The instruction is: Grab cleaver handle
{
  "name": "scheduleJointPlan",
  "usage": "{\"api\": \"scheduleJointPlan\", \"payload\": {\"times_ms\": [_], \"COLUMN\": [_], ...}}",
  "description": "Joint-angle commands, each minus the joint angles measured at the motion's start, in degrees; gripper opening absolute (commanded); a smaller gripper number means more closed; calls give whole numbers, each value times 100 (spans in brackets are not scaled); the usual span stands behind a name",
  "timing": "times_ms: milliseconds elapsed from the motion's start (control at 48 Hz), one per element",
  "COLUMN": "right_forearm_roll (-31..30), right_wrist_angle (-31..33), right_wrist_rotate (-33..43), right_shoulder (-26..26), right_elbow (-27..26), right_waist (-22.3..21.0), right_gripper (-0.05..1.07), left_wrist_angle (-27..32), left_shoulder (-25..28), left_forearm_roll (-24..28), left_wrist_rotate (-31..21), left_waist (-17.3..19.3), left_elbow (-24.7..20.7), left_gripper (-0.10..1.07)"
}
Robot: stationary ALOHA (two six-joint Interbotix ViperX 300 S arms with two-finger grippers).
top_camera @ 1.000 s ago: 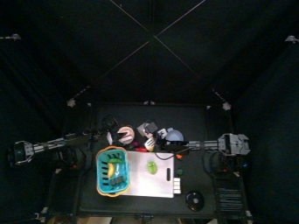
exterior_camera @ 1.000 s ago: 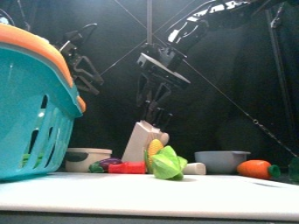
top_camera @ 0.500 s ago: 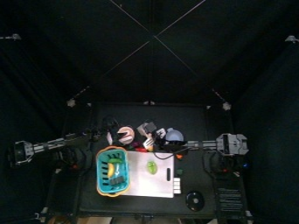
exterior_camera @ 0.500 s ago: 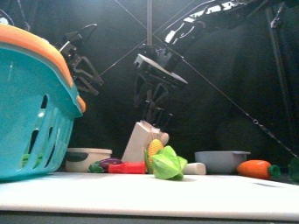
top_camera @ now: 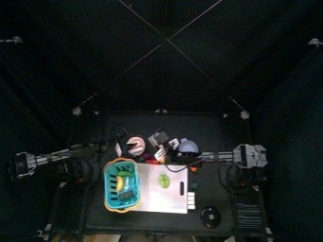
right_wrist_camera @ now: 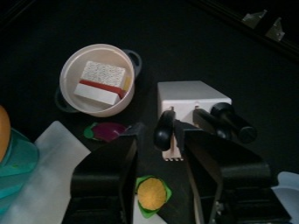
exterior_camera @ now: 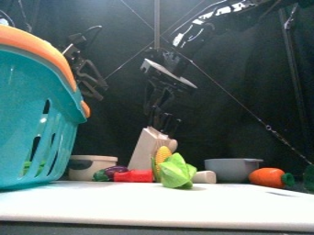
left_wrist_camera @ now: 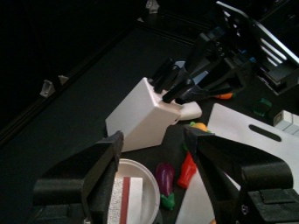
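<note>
The white knife block (right_wrist_camera: 193,94) stands at the table's back middle, with several black handles sticking out of it. The cleaver handle (right_wrist_camera: 170,142), black with pale rivets, lies between the jaws of my right gripper (right_wrist_camera: 167,140). Those jaws stand apart on either side of it, and I see no contact. In the front view the right gripper (exterior_camera: 160,103) hangs just above the block (exterior_camera: 150,149). My left gripper (left_wrist_camera: 152,136) hovers open a little way off from the block (left_wrist_camera: 146,112), holding nothing.
A teal basket (exterior_camera: 35,110) stands at the front left beside a white cutting board (top_camera: 164,185). Near the block are a round bowl (right_wrist_camera: 103,80) holding a sponge, a green-and-yellow corn cob (exterior_camera: 172,170), a grey bowl (exterior_camera: 230,168) and an orange vegetable (exterior_camera: 267,176).
My right arm has barely moved over the knife block. The left arm has stayed where it was.
</note>
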Motion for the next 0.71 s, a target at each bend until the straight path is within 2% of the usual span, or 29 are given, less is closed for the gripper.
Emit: {"api": "scheduleJointPlan", "payload": {"times_ms": [0,125,688], "right_forearm_roll": [0,-9,-35], "right_wrist_angle": [35,114,396], "right_wrist_rotate": [9,9,-97], "right_shoulder": [-97,-97,-158], "right_elbow": [-158,-193,-422], "right_waist": [-18,-26,97], "right_gripper": [58,53,53], "left_wrist_angle": [-18,-18,0], "left_shoulder": [-9,-9,-9], "left_forearm_roll": [0,0,0], "left_wrist_rotate": [0,0,0], "left_waist": [9,9,9], "left_elbow": [-70,-70,-53], "left_gripper": [92,92,92]}}
